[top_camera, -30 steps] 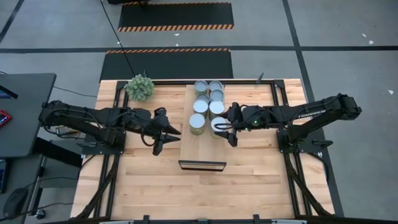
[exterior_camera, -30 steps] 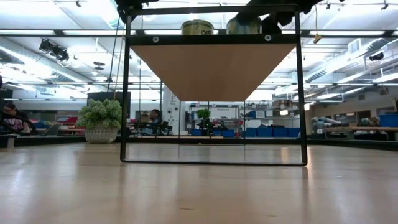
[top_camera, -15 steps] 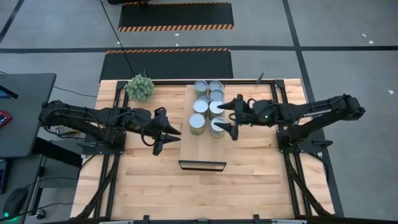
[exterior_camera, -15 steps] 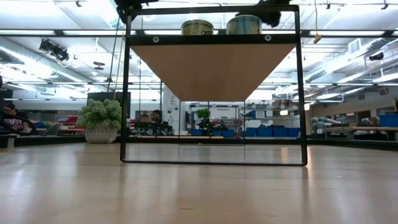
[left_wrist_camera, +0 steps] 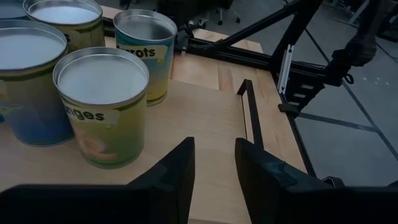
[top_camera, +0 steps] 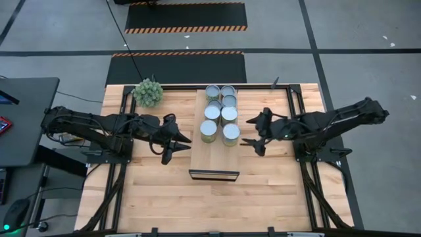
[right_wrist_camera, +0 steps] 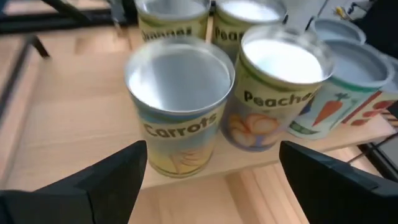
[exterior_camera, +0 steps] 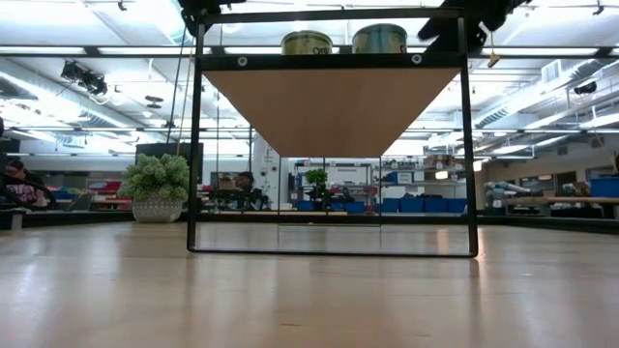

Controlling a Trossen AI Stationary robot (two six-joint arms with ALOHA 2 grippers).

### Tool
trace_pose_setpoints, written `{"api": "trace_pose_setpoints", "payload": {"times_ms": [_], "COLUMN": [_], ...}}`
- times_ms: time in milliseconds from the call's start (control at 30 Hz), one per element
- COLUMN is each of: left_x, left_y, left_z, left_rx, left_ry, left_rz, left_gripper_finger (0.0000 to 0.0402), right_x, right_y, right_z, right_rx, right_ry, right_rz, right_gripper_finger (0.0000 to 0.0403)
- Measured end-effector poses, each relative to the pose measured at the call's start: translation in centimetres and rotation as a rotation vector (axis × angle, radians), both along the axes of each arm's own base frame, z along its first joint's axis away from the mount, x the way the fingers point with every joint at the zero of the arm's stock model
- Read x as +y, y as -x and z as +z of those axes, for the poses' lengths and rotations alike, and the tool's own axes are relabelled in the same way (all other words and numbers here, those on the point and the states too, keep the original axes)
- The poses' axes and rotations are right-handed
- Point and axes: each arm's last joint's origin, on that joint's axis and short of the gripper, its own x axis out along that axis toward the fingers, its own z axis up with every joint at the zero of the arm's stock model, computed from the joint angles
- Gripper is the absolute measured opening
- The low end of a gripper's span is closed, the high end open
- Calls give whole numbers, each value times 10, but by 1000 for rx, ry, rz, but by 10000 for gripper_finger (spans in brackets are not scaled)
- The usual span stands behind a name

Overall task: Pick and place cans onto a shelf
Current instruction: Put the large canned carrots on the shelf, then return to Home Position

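Observation:
Eight cans stand in two rows on the shelf [top_camera: 214,161], a light-wood plank raised on a black frame [exterior_camera: 193,145]. The nearest two are a can with an orange label [top_camera: 208,130] and a Carrots can [top_camera: 231,133], which also shows in the right wrist view [right_wrist_camera: 180,106]. My right gripper [top_camera: 246,131] is open and empty, just off the shelf's right side, level with the Carrots can. My left gripper [top_camera: 179,146] waits left of the shelf, empty, its fingers a narrow gap apart [left_wrist_camera: 214,168].
A green spiky plant ball [top_camera: 148,92] sits at the table's far left. The black frame's bars [top_camera: 289,105] stand at both ends of the shelf. The shelf's near end and the wooden tabletop [top_camera: 217,204] in front of it are bare.
My right gripper has drawn back from the Carrots can toward the table's right edge, leaving the can standing upright at the shelf's near right. The left arm has kept still.

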Motion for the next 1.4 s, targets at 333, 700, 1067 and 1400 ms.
{"api": "trace_pose_setpoints", "payload": {"times_ms": [333, 700, 1067, 1400], "left_x": [8, 25, 45, 59], "left_y": [5, 19, 39, 76], "left_z": [5, 9, -26, -45], "left_rx": [-22, -8, -79, -143], "left_ry": [18, -66, 51, 162], "left_rz": [25, 51, 132, 269], "left_gripper_finger": [121, 121, 121, 120], "right_x": [-13, -20, -26, -39], "right_y": [-26, 4, 44, 72], "right_z": [-17, 4, -6, -22], "right_rx": [19, -51, -234, -415], "right_ry": [-74, -133, -229, -288], "right_rz": [-90, -119, -150, -200], "right_gripper_finger": [374, 373, 373, 373]}}
